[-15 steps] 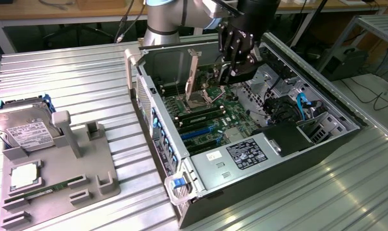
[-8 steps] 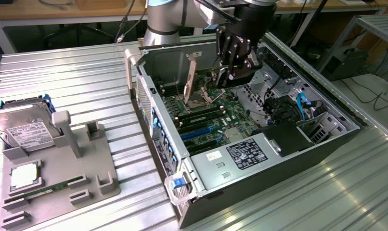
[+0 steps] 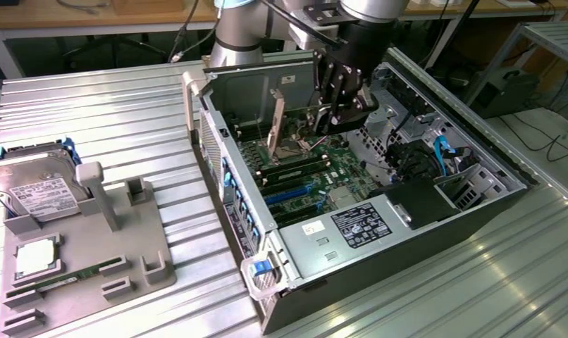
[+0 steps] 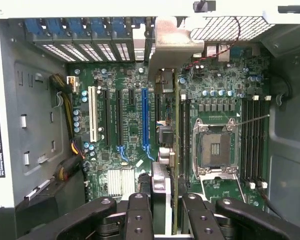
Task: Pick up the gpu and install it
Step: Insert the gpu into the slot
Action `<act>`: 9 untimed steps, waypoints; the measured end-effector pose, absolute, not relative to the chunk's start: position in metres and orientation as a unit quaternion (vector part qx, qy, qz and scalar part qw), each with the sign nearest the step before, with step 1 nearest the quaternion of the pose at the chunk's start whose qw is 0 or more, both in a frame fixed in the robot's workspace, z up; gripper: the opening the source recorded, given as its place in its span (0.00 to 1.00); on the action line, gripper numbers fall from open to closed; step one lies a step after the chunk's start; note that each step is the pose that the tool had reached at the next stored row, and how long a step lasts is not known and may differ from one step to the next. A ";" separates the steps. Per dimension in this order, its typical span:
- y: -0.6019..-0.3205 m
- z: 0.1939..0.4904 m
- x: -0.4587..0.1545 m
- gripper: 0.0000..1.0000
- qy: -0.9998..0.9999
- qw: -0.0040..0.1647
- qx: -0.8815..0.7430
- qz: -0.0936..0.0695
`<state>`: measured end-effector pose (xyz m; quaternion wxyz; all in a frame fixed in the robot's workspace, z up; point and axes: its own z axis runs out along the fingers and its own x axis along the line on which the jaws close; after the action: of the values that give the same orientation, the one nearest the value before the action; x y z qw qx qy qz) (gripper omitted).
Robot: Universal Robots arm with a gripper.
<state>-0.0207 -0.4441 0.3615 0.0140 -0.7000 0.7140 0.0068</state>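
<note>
Gripper [image 4: 166, 212] clamps the gpu [image 4: 174, 130] edge-down over the motherboard [image 4: 220, 80] inside the open case [image 3: 378, 289]; keeping it upright and square to the expansion slots [image 4: 145, 115] likely matters most

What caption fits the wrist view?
Tool holding the gpu edge-on over the motherboard inside the open case.

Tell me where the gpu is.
In the wrist view the gpu stands on edge in the gripper, over the motherboard, between the blue slot and the CPU socket.
</note>
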 end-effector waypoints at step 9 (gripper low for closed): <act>-0.444 0.350 -0.027 0.28 0.714 0.014 -0.700 0.007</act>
<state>-0.0268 -0.4441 0.3502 0.0144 -0.6999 0.7140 0.0071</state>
